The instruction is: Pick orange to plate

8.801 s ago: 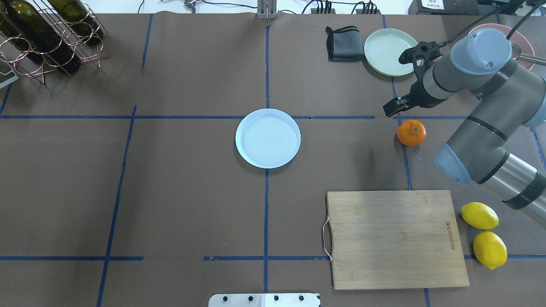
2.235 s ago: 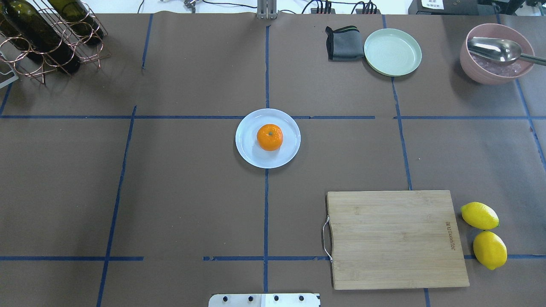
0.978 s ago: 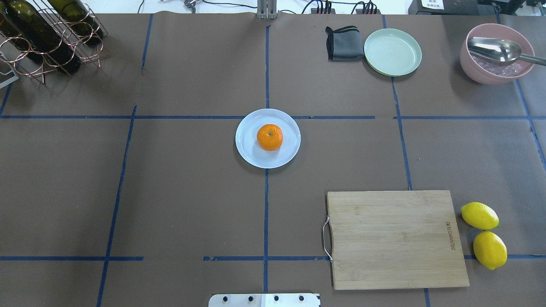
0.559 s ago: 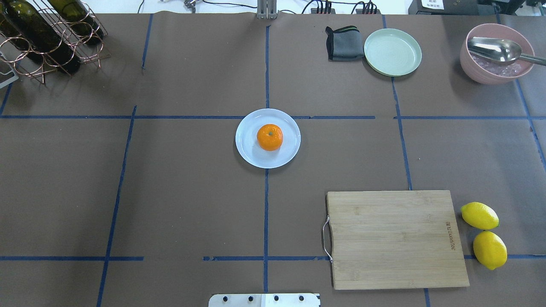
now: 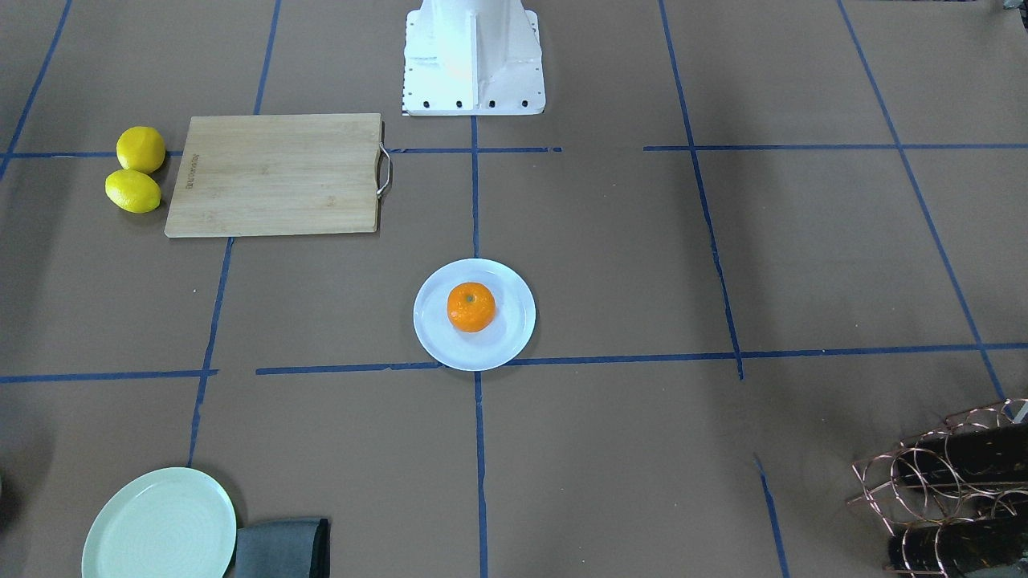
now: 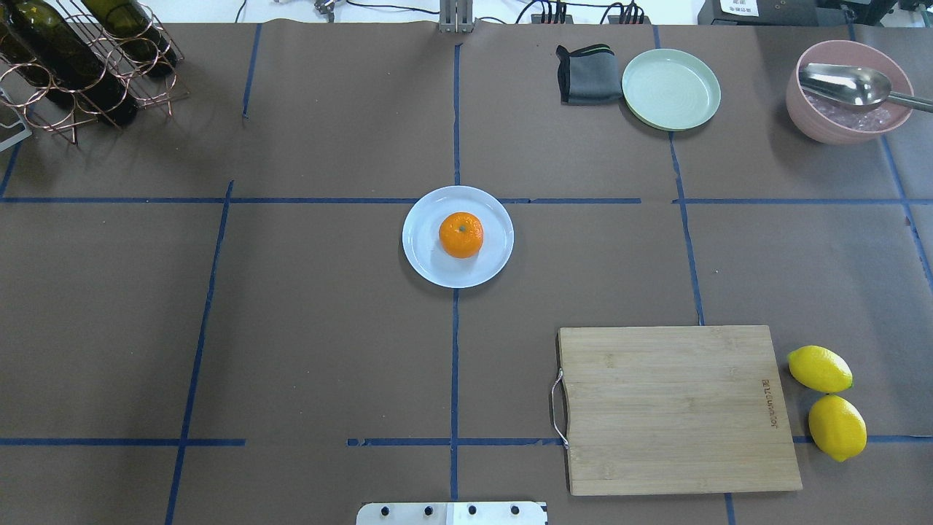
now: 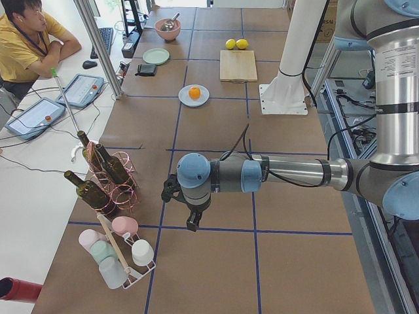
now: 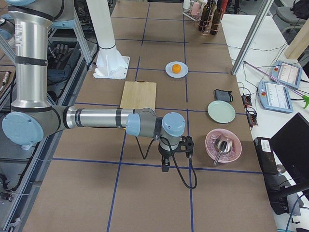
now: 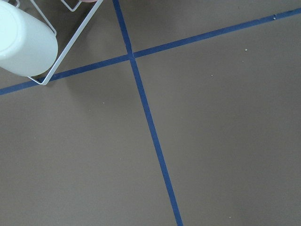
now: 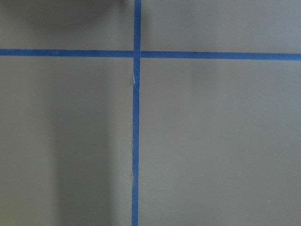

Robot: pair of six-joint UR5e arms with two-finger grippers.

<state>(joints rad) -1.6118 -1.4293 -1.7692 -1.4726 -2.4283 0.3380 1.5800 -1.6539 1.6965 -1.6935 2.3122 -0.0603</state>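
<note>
The orange (image 6: 461,235) rests in the middle of the white plate (image 6: 423,257) at the table's centre, stem dimple up; it also shows in the front view as the orange (image 5: 471,306) on the plate (image 5: 512,337). No gripper is near it. My left gripper (image 7: 190,224) hangs over the table's left end by the bottle rack, far from the plate (image 7: 203,100). My right gripper (image 8: 165,166) hangs over the right end near the pink bowl. I cannot tell whether either is open or shut. The wrist views show only brown paper, blue tape and, in the left one, a white cup and the cup rack.
A wooden cutting board (image 6: 681,408) and two lemons (image 6: 820,368) lie near right. A mint-green plate (image 6: 670,89), a grey cloth (image 6: 587,74) and a pink bowl with a spoon (image 6: 849,91) sit far right. A bottle rack (image 6: 80,62) stands far left; a cup rack (image 7: 121,252) stands beyond it.
Since the oldest frame the orange went from the table's right side onto the white plate, and the right arm left the overhead view. Over the last two seconds nothing moved.
</note>
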